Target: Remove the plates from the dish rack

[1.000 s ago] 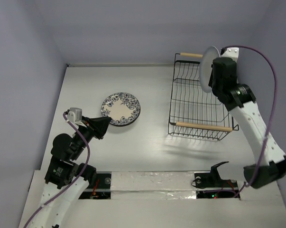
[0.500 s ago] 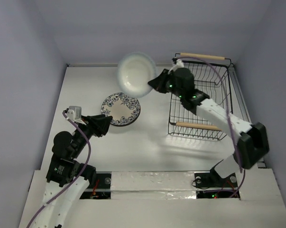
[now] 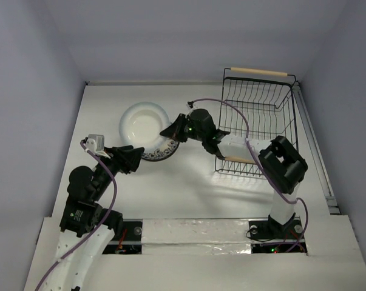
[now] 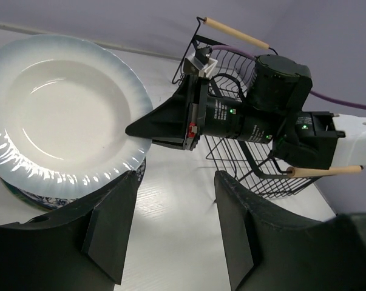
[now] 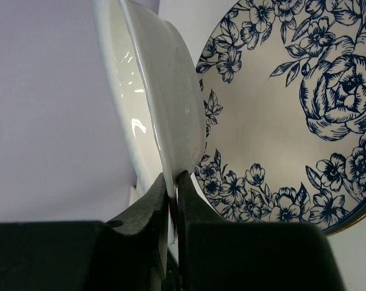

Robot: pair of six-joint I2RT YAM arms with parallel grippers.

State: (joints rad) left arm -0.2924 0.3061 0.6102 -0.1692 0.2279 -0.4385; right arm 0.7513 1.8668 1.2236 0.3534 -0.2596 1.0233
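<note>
My right gripper (image 3: 169,131) is shut on the rim of the white plate (image 3: 144,124) and holds it just above the cream floral-rimmed plate (image 3: 163,150) lying on the table. In the right wrist view the fingers (image 5: 189,200) pinch the white plate's edge (image 5: 164,97) over the floral plate (image 5: 280,121). The left wrist view shows the white plate (image 4: 55,115) with the right gripper at its rim. The black wire dish rack (image 3: 255,124) stands at the right with no plates in it. My left gripper (image 3: 134,160) is open and empty, just left of the stack.
The rack's wooden handles (image 3: 258,71) lie at its far and near ends. The right arm's cable (image 3: 231,115) arcs over the rack. The side walls stand close on both sides.
My right gripper has carried the white plate from above the rack leftwards and down to just over the floral plate. The left arm has not moved.
</note>
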